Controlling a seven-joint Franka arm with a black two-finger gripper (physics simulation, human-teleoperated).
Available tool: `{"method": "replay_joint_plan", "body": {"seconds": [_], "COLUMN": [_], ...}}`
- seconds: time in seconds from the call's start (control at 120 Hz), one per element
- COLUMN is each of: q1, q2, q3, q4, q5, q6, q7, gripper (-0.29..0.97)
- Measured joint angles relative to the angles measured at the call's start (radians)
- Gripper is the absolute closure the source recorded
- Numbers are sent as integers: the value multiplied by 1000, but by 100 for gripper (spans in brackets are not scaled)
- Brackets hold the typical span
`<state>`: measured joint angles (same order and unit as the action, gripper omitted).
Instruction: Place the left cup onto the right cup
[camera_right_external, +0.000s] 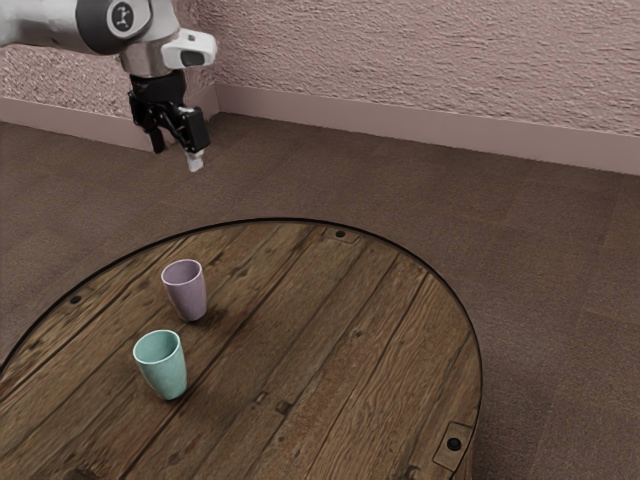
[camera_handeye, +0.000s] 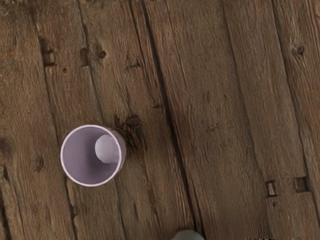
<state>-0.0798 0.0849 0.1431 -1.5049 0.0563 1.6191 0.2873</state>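
Round plank table (camera_right_external: 350, 340), dark rim, stood on brown carpet (camera_right_external: 520, 220) by pink stucco wall (camera_right_external: 420, 50) | lilac cup (camera_right_external: 185, 289) upright at left, teal cup (camera_right_external: 160, 364) near it, apart, nearer | gripper (camera_right_external: 177, 155) hung high over far left edge, jaws spread, empty.

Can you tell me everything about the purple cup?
The purple cup is a plain, pale lilac tumbler with no handle, looking like smooth plastic. It stands upright, mouth open and empty, wider at the rim than the base. It sits on the wooden table, apart from the teal cup; nothing else touches it.
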Motion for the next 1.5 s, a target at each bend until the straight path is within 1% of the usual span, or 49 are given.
{"method": "replay_joint_plan", "body": {"seconds": [0.167, 0.367, 0.575, 0.717, 0.9, 1.183, 1.5], "q1": [7, 50, 65, 67, 63, 53, 64], "q2": [13, 100, 178, 196, 168, 148, 137], "q3": [3, 3, 2, 0, -4, -17, -17], "q4": [-29, -44, -45, -74, -184, -298, -376], "q5": [7, 14, 20, 20, 21, 26, 47], "q6": [40, 114, 172, 215, 272, 333, 364], "q7": [161, 316, 441, 507, 566, 605, 617], "gripper": [0, 0, 0, 0, 0, 0, 0]}}
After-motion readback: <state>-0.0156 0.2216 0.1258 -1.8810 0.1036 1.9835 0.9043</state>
